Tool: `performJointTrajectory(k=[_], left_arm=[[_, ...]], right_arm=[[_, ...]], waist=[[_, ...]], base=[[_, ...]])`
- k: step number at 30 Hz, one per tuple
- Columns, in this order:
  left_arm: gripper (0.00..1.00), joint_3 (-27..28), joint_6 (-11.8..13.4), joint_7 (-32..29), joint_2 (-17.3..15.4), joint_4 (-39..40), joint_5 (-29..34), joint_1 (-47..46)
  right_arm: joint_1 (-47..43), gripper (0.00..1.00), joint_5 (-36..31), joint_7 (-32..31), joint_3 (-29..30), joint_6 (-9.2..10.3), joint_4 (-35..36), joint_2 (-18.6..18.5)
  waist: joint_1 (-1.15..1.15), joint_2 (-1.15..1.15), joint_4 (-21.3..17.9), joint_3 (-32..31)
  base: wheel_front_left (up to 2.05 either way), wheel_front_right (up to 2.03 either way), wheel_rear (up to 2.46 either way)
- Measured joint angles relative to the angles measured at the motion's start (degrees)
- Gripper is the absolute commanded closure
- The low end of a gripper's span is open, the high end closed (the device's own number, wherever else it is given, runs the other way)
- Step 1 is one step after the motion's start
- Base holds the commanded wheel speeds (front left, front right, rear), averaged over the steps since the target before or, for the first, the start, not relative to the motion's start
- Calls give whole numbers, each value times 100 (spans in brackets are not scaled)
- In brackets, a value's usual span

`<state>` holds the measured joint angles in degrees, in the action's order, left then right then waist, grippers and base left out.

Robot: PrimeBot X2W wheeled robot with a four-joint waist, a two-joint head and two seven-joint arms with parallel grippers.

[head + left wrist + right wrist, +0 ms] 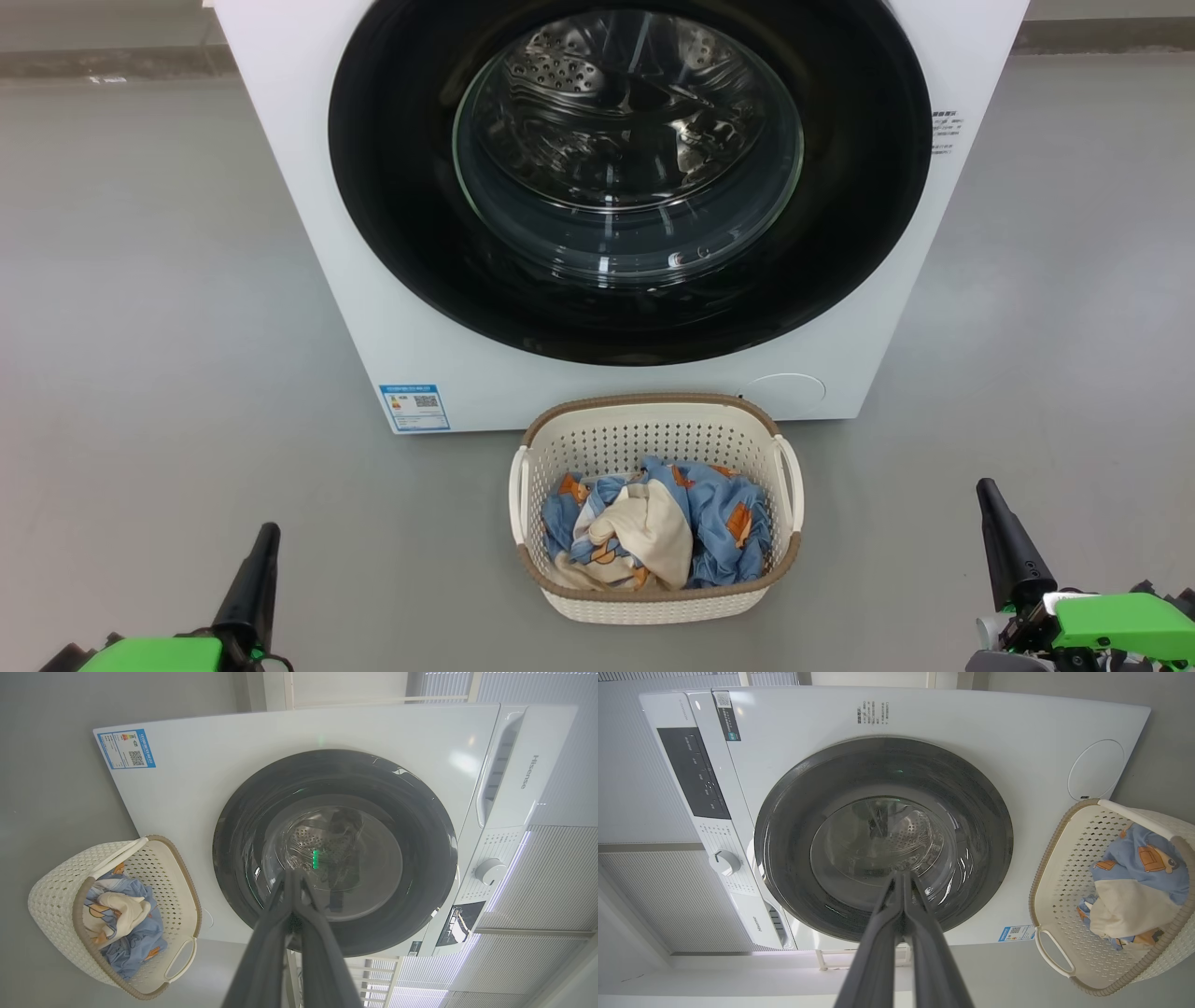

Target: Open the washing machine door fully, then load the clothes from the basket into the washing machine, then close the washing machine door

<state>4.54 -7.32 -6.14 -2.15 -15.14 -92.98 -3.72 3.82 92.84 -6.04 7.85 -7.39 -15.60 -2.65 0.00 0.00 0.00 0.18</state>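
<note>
The white washing machine [308, 233] stands ahead with its round black-rimmed door [392, 187] lying flush against its front, glass bowl over the steel drum. On the floor right before it sits the cream basket [653, 602] holding blue printed clothes [724, 518] and a cream cloth. My left gripper [266, 532] rests low at the lower left, my right gripper [987, 490] at the lower right, both well back from the basket. In each wrist view the two dark fingers meet at the tips, left gripper [293, 873] and right gripper [902, 875], shut on nothing.
Grey floor [140, 373] spreads wide on both sides of the machine. A blue label sticker [415, 408] and a round white flap [782, 392] mark the machine's lower front. The control panel with a dial [488, 871] is at its top. Pale ribbed wall panels [640, 891] stand behind.
</note>
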Motion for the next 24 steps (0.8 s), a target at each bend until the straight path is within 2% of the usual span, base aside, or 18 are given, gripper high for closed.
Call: performJointTrajectory(k=[8,9,15,24], left_arm=[[100,0,0,1,0,0,0,0],[0,0,0,0,0,0,0,0],[0,-52,4,10,137,-293,-10,260],[0,-110,8,160,112,-269,135,279]], right_arm=[[0,100,0,-1,0,0,0,1],[0,0,0,0,0,0,0,1],[-242,0,2,10,-5,0,-339,83],[-267,0,-114,151,-120,0,-353,70]], waist=[[0,0,0,0],[0,0,0,0],[0,0,0,4],[1,0,15,-3]], base=[[0,0,0],[0,0,0],[0,0,0],[0,0,0]])
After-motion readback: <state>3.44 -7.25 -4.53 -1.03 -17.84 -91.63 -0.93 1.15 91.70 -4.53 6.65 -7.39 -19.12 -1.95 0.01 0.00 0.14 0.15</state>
